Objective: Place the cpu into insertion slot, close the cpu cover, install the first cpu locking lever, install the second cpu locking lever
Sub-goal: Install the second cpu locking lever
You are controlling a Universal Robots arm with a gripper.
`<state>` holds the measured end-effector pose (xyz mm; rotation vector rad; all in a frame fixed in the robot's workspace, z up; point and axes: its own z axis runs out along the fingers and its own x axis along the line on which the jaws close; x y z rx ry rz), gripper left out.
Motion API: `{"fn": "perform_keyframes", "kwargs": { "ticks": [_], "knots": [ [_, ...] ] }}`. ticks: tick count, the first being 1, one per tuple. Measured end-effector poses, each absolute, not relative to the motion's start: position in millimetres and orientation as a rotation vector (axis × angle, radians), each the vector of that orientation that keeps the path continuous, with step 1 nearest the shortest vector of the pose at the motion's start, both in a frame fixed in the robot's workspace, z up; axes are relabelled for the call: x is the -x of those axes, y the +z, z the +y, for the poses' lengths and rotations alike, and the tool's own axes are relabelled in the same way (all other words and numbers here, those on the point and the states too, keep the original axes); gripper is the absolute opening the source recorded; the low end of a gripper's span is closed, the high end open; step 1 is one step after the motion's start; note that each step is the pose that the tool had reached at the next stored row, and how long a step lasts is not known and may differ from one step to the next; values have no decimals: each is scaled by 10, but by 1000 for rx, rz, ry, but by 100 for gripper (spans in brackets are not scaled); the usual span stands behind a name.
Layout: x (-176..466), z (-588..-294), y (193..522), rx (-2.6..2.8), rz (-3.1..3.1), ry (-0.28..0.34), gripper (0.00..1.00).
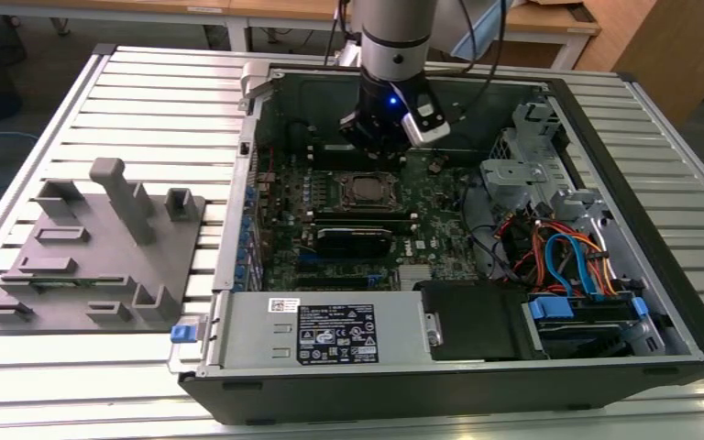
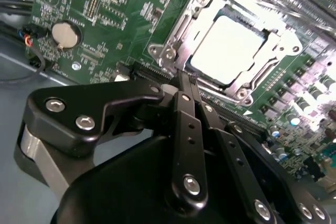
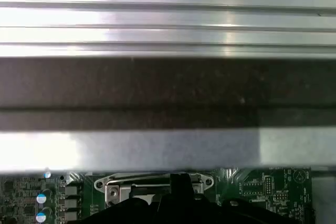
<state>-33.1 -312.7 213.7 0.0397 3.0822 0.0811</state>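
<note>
Here's the gripper (image 1: 377, 151), down inside the open computer case (image 1: 645, 174), hanging over the far part of the green circuit board (image 1: 432, 229). A blue light glows on the wrist above it.

In the second wrist view the fingers (image 2: 181, 124) are drawn together with no gap between the tips, and those tips sit right at the edge of the insertion slot (image 1: 338, 189). I cannot tell whether anything thin is pinched between them.

The cpu (image 2: 231, 45) is seated in the slot, its metal top glaring bright. The cpu cover (image 2: 178, 38) lies flat around it, framing the chip through its window.

For writing, the grey power supply box (image 1: 315, 330) along the near wall carries a black-and-white label (image 1: 334, 332) and a small white sticker (image 1: 282, 305); the print on both is too small to read. The board shows white markings beside a round coin battery (image 2: 65, 35), and those can't be read either.

For room, the case walls close in on the far side and on the exterior view's left. Blue and orange cables (image 1: 566, 257) crowd the exterior view's right. Nearer than the slot lie long black slots (image 1: 355, 220). Outside the case, on the slatted metal table (image 1: 144, 92), a grey fixture block (image 1: 95, 257) stands well apart on the exterior view's left.
</note>
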Motion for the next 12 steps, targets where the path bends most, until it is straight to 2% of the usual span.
{"fn": "perform_keyframes", "kwargs": {
  "ticks": [12],
  "knots": [
    [331,-3265,2136,-40,3085,81,11]
  ]
}}
